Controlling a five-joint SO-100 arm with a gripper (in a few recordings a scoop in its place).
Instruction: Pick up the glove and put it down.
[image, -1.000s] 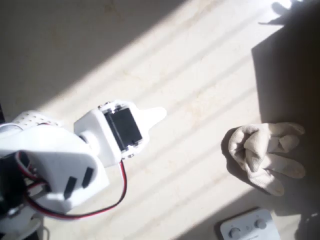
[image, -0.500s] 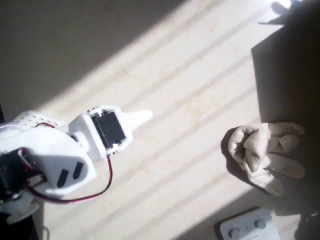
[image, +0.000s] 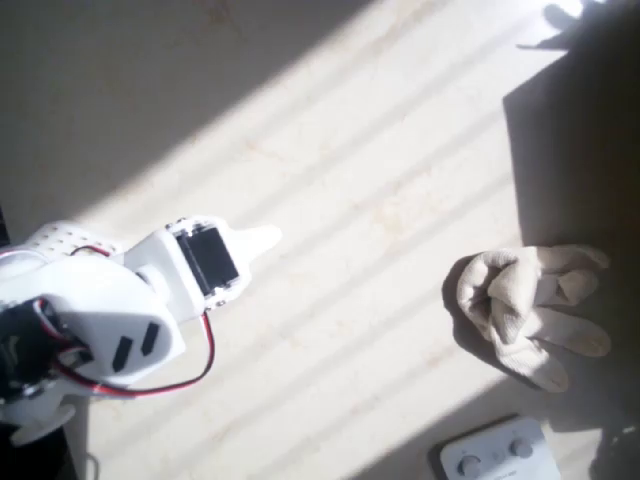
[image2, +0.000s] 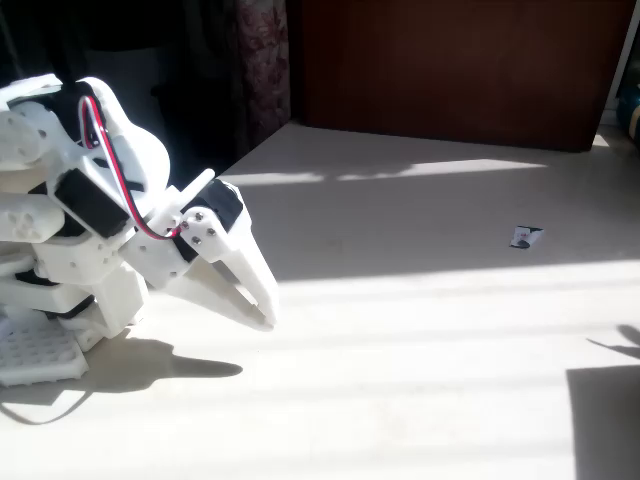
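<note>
In the overhead view the glove (image: 528, 308) lies on the pale table (image: 380, 180) at the right side of the picture, a little below the middle, right at the edge where strong sunlight gives way to a dark shadow. It is a cream, beige-toned piece of soft cloth, crumpled rather than laid flat: the cuff end is bunched and folded over into a rounded lump on its left, while several floppy fingers trail off to the right and lower right, two of them spread apart and lit brightly by the sun. It casts a dark shadow along its left and lower edges. Just below it, at the bottom edge of the same view, sits a small white box with two round knobs (image: 497, 455), near the glove but not touching it. The white arm is folded back at the far left, well apart from the glove, with a red wire (image: 190, 365) looping under it. Its gripper (image2: 262, 310) points down toward the table in the fixed view, its two pointed fingers lying close together with nothing between them, the tips just above the sunlit surface. A small dark scrap (image2: 522, 237) lies on the table far to the right in that view.
</note>
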